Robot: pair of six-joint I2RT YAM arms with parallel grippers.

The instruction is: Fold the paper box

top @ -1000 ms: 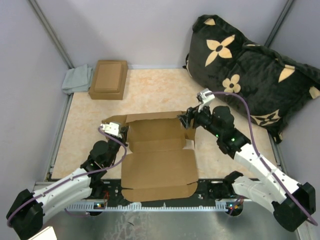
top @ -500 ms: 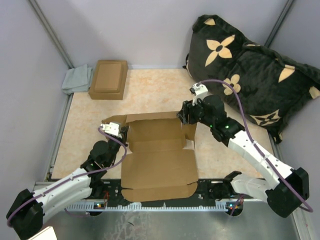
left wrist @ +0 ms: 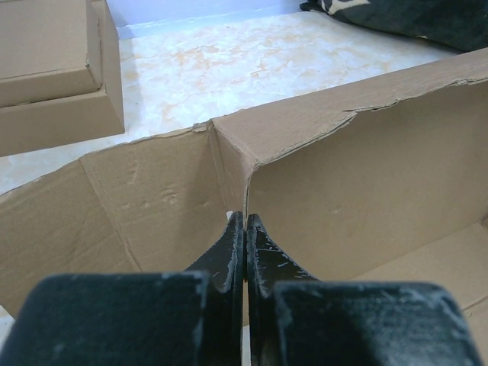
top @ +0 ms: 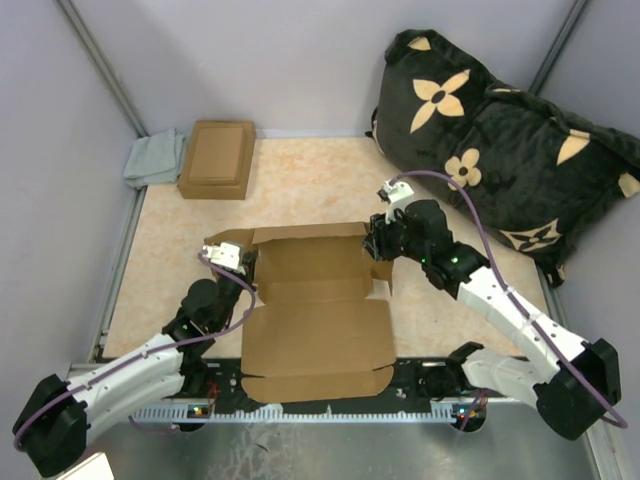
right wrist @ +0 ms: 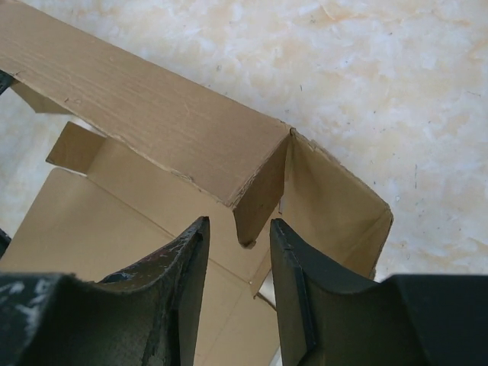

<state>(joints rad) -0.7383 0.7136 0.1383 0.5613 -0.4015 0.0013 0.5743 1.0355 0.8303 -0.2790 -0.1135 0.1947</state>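
The paper box [top: 315, 320] lies mid-table as a tan cardboard sheet, its back wall and side flaps raised and its front panel flat. My left gripper [top: 240, 266] sits at the box's left back corner. In the left wrist view its jaws [left wrist: 245, 217] are shut, tips at the seam between the side flap and the back wall [left wrist: 366, 175], with the cardboard edge pinched between them. My right gripper [top: 372, 245] hangs over the right back corner. It is open [right wrist: 239, 223], and its fingers straddle a small folded corner tab [right wrist: 259, 198] of the back wall [right wrist: 152, 114] without touching it.
A smaller brown cardboard box with a stepped lid [top: 217, 158] stands at the back left beside a grey cloth [top: 155, 158]. A black pillow with tan flowers [top: 490, 130] fills the back right. Grey walls enclose the table, and a metal rail [top: 320, 412] runs along the near edge.
My right gripper has moved left and down onto the box's right back corner, and its jaws have narrowed. The left arm and the box have not moved.
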